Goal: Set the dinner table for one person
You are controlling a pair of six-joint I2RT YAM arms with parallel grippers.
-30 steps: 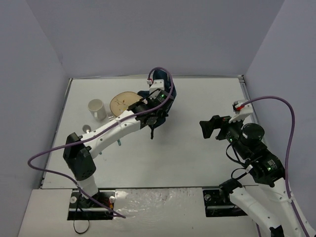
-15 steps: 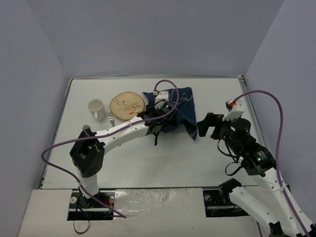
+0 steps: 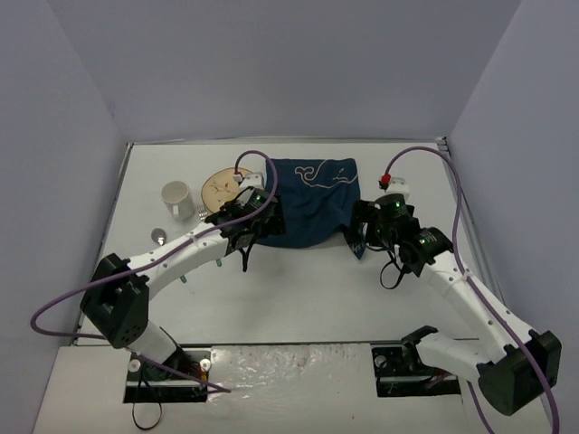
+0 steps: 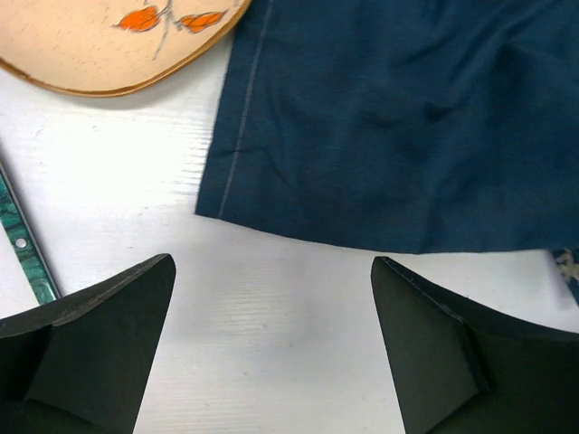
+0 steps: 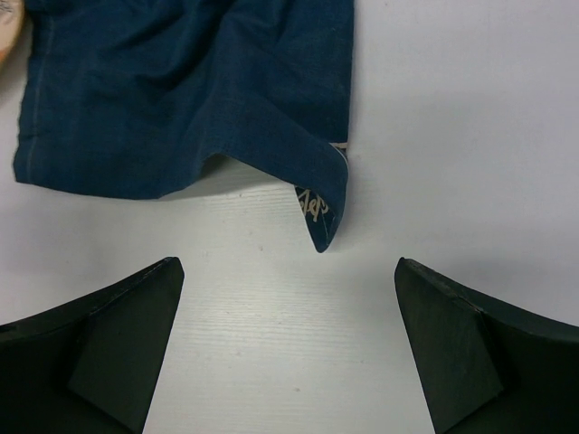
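The navy placemat (image 3: pixel 308 201) lies spread on the white dinner table (image 3: pixel 298 289), its near right corner (image 5: pixel 318 217) folded under. My left gripper (image 3: pixel 246 244) hovers open just off the cloth's near left corner (image 4: pixel 226 194), with only bare table (image 4: pixel 271 307) between its fingers. My right gripper (image 3: pixel 358 237) stands open at the near right corner, the folded tip just beyond its fingers and nothing held. A tan plate (image 3: pixel 222 186) with orange leaves (image 4: pixel 99 45) touches the cloth's left edge.
A white mug (image 3: pixel 176 199) stands left of the plate, with a fork (image 3: pixel 202 216) beside it. A green-handled piece of cutlery (image 4: pixel 23 249) lies near my left arm. A small round metal item (image 3: pixel 160 237) sits at the left. Grey walls enclose the table.
My left gripper opened and let go of the bunched placemat, which now lies spread out. The left arm drew back to the left; the right arm moved in to the cloth's right corner.
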